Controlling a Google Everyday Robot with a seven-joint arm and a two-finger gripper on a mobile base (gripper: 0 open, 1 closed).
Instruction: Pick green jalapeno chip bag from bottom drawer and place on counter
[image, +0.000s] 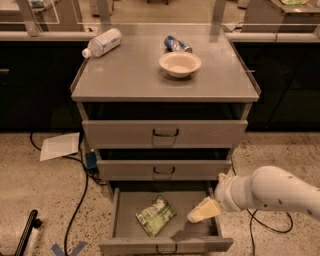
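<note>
The green jalapeno chip bag (155, 216) lies flat in the open bottom drawer (165, 244), near its middle. My gripper (203, 210) hangs over the right part of the drawer, to the right of the bag and apart from it, at the end of my white arm (270, 192) that comes in from the right. The grey counter (130, 75) tops the cabinet above the drawers.
On the counter stand a pale bowl (180, 63), a small blue and silver can (177, 44) and a lying plastic bottle (102, 42). The two upper drawers (165, 133) are part open. Cables (80, 195) and a paper sheet (60, 146) lie on the floor at left.
</note>
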